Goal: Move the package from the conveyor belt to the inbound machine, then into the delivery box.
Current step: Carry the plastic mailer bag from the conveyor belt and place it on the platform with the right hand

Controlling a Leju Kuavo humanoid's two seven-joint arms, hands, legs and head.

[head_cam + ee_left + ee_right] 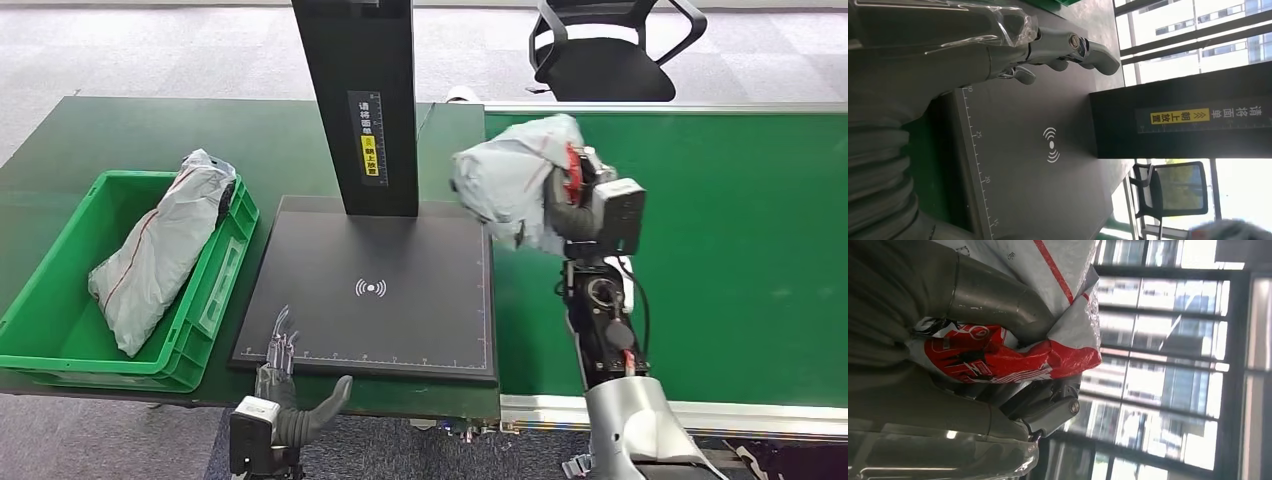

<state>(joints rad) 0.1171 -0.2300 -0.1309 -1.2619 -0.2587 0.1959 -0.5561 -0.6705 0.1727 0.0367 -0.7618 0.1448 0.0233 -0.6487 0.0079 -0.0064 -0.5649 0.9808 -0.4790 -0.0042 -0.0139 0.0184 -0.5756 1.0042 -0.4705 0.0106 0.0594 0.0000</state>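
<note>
A grey plastic package [510, 178] with red print [998, 357] hangs above the edge between the green conveyor belt [730, 230] and the black inbound machine plate [370, 290]. My right hand [572, 195] grips it from the right side, its thumb [998, 305] pressed over the wrap. My left hand [283, 375] sits low at the plate's near-left corner, its fingers [1073, 47] spread apart over the plate edge and holding nothing. A green delivery box [215, 300] stands left of the machine with another grey package [160, 250] inside.
The machine's black post [365, 100] rises at the back of the plate, bearing a yellow label. A black office chair [605, 50] stands behind the belt. The belt's metal rim [650, 412] runs along the near side.
</note>
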